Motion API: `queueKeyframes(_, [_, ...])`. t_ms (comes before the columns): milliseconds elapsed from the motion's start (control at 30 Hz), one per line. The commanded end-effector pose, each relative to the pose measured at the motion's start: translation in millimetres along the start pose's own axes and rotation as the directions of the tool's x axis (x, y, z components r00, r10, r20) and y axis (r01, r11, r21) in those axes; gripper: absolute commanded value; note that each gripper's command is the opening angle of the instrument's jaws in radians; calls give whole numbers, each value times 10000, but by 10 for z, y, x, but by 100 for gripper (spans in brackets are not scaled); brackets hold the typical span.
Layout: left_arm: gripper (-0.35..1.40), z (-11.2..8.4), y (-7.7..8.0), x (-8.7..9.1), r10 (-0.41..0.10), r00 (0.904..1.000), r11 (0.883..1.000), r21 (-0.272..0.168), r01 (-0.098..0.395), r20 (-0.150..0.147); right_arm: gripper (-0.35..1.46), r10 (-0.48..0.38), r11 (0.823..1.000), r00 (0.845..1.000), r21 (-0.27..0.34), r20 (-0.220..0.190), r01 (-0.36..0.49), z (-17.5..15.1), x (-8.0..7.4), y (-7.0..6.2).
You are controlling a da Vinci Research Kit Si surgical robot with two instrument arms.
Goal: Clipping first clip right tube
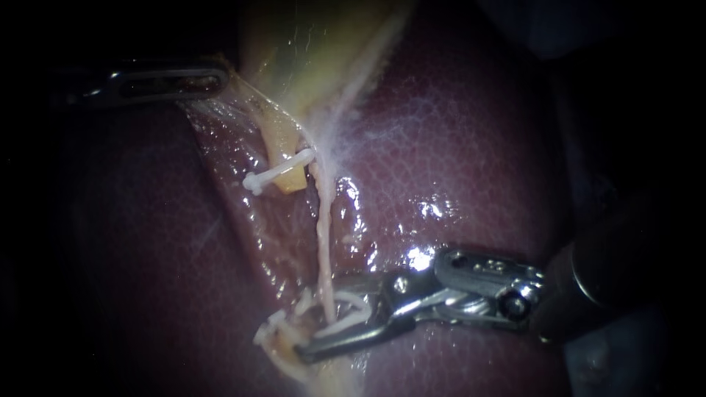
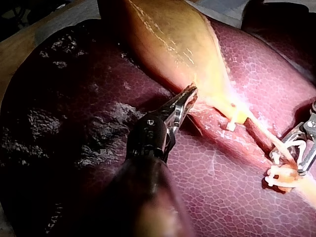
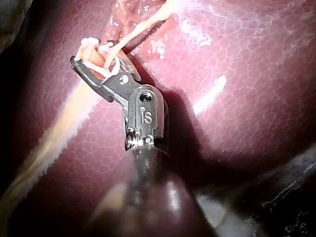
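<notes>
A thin pale right tube [image 1: 323, 235] runs down from the yellow gallbladder [image 1: 309, 44] over the liver [image 1: 471, 140]. My right instrument [image 1: 320, 323] comes in from the right. Its jaws straddle the tube's lower end and hold a white clip [image 1: 354, 305] around it. The right wrist view shows these jaws [image 3: 94, 55] on the clip, beside an orange stump. My left instrument [image 1: 220, 77], at the upper left, has its jaws shut on the gallbladder's edge; the left wrist view shows that grip [image 2: 191, 94]. The left tube's cut stump carries a white clip [image 1: 276, 174].
A second stump with a white clip [image 1: 266, 332] lies just left of the right instrument's jaw tips, also visible in the left wrist view [image 2: 277, 178]. Wet dark red liver [image 2: 222, 187] surrounds everything. A stretched sheet of tissue [image 1: 243, 125] spans from the left jaws to the tubes.
</notes>
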Motion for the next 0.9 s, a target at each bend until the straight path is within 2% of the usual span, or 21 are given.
queueKeyframes(33, [-35, 0, 0, 0, 0, 10000, 10000, -1, 0, -1, 50, 69, 9999, 10000, 141, -55, -68, 0, 2, -3])
queueKeyframes(200, [-35, 0, 0, 0, 0, 10000, 10000, 0, 0, -1, 49, 334, 9956, 9993, 877, -193, -316, 0, 9, -14])
queueKeyframes(433, [-35, 0, 0, 0, 0, 10000, 10000, 0, 0, -1, 42, 335, 9932, 9991, 1123, -270, -303, -5, 13, -16])
queueKeyframes(600, [-35, 0, 0, 0, -1, 10000, 10000, -1, 1, -1, 29, 335, 9932, 9991, 1121, -269, -302, -7, 13, -14])
queueKeyframes(733, [-35, 0, 0, 0, 0, 10000, 10000, -2, 0, 0, 7, 331, 9932, 9991, 1123, -267, -299, -7, 12, -12])
queueKeyframes(900, [-35, 0, 0, 0, 1, 10000, 10000, -2, -1, 0, -11, 329, 9932, 9991, 1125, -264, -297, -9, 11, -8])
